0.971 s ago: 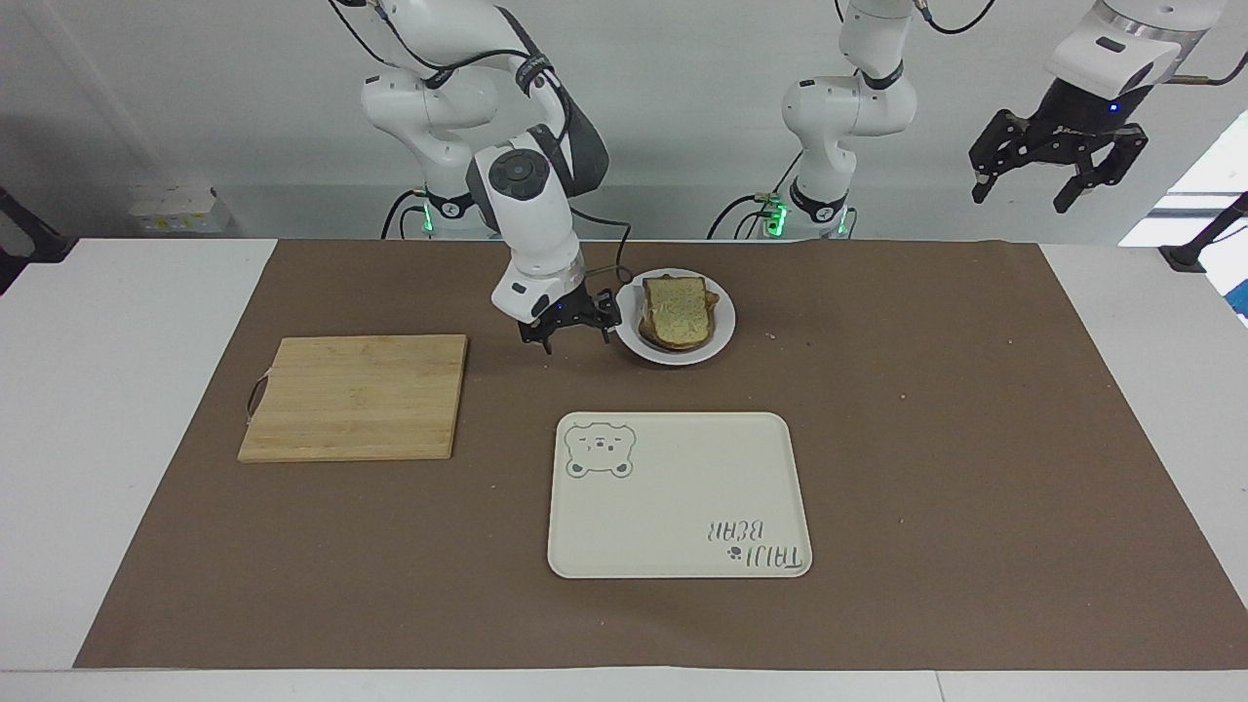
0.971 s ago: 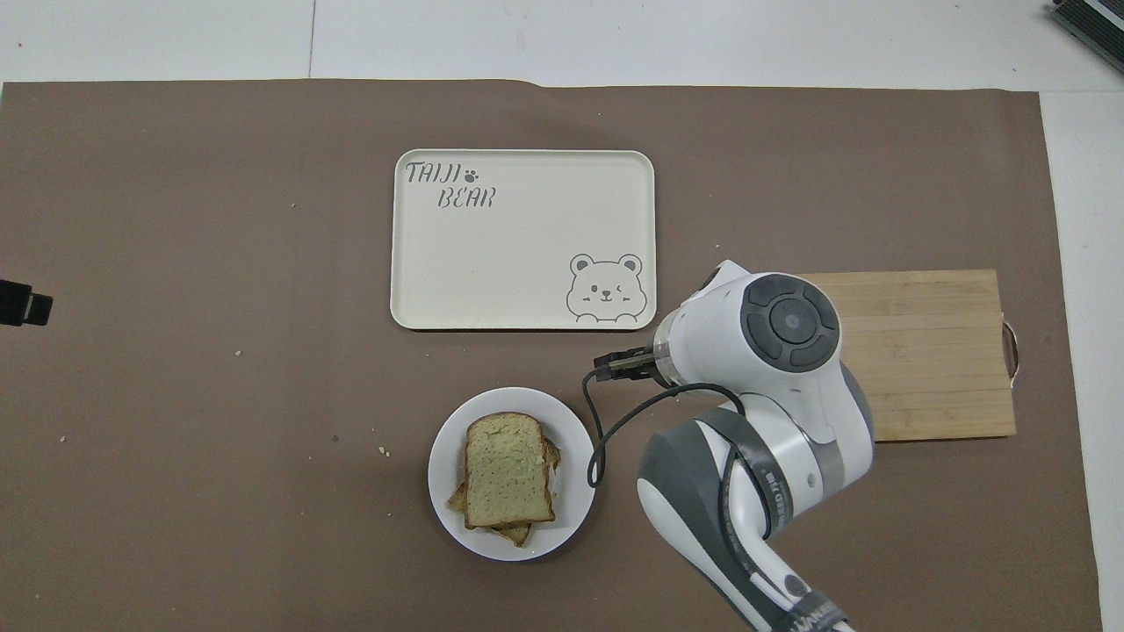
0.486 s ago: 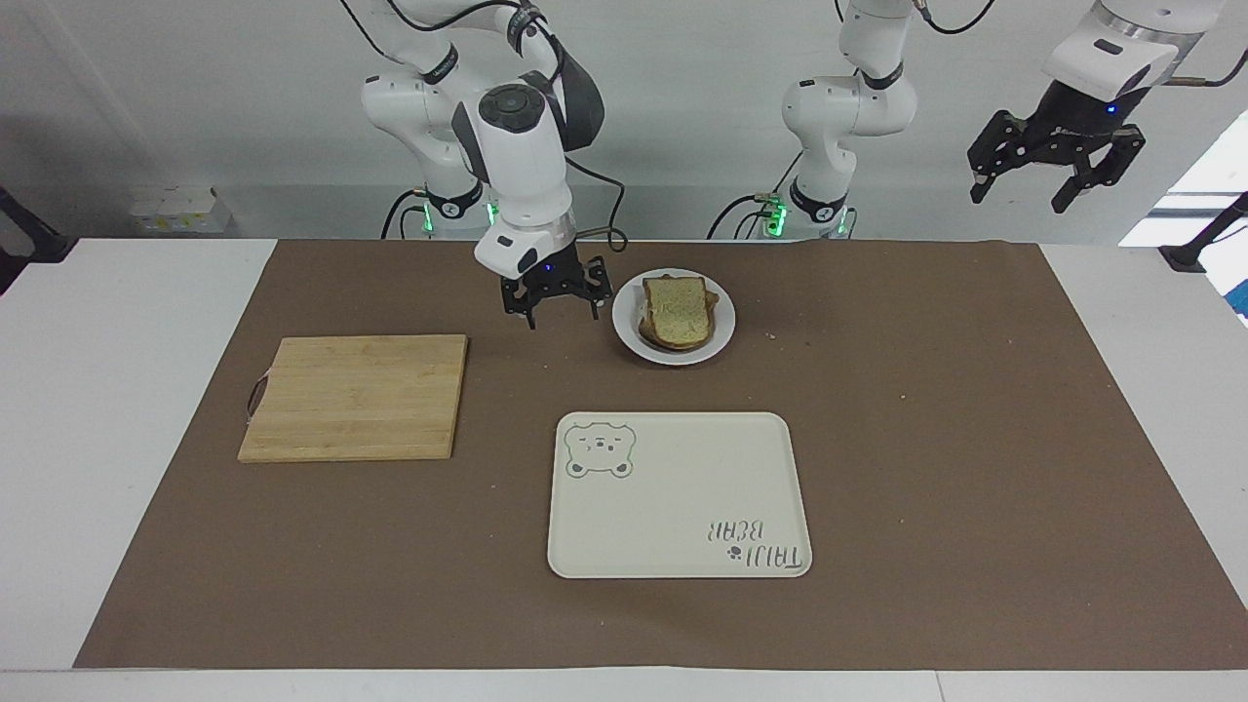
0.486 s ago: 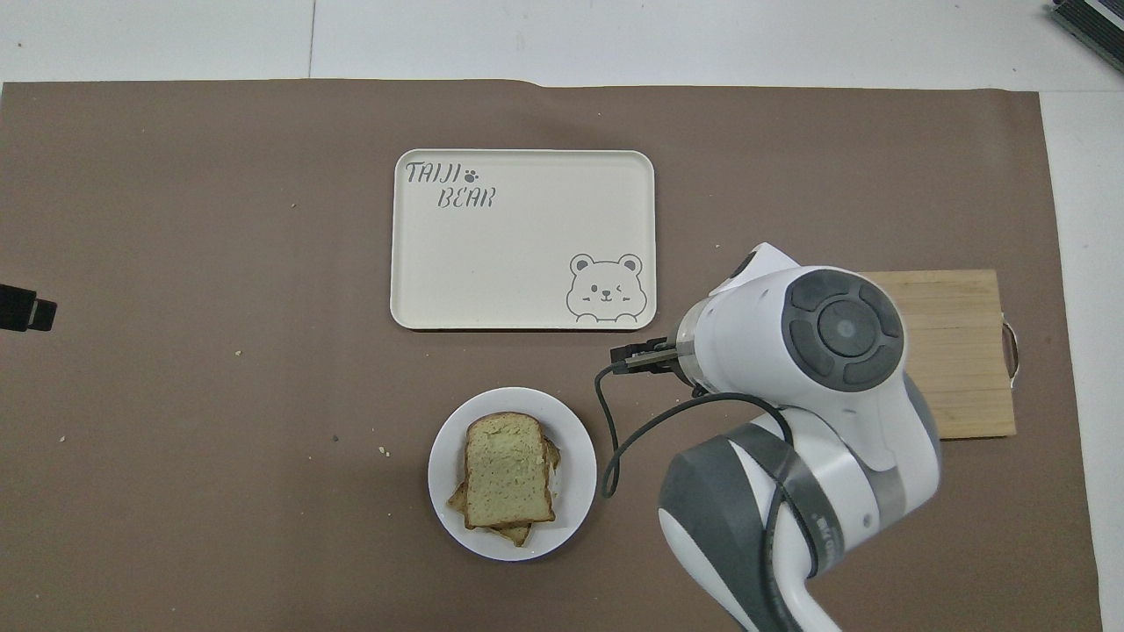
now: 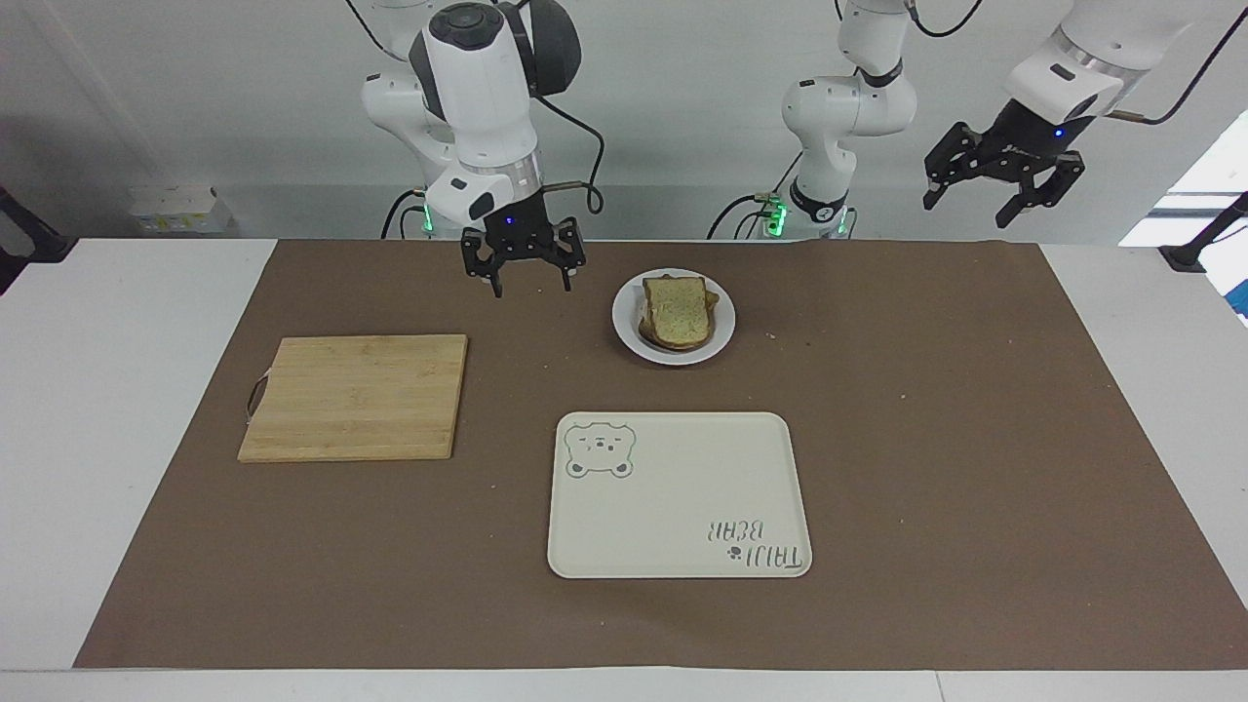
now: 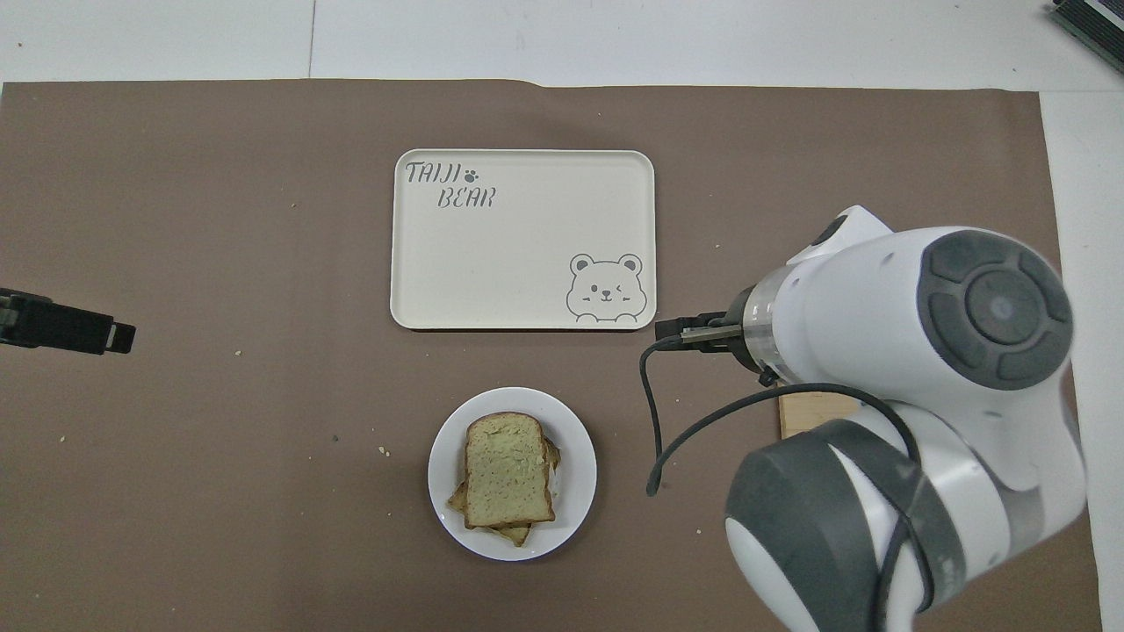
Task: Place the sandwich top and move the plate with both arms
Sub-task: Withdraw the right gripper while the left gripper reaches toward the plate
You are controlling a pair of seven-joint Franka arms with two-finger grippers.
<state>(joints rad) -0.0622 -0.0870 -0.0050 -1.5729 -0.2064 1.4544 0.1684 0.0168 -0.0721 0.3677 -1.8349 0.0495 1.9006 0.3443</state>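
Observation:
The sandwich top (image 5: 675,310), a pale slice with a brown crust, lies on top of a stack of bread on the small white plate (image 5: 624,329); both also show in the overhead view, the sandwich top (image 6: 509,470) and the plate (image 6: 577,474). My right gripper (image 5: 531,283) is open and empty. It hangs in the air over the brown mat beside the plate, toward the right arm's end. In the overhead view the right arm's own wrist hides only part of it. My left gripper (image 5: 994,205) is open and empty, high over the left arm's end of the table. Part of the left gripper (image 6: 66,326) shows at the overhead view's edge.
A cream bear tray (image 5: 678,497) lies farther from the robots than the plate. A wooden cutting board (image 5: 356,395) lies toward the right arm's end, and the right arm covers most of that cutting board (image 6: 812,412) from above. Crumbs dot the mat.
My right gripper has risen from beside the plate and drawn away toward the right arm's end. My left gripper has come down a little and moved in toward the table's middle.

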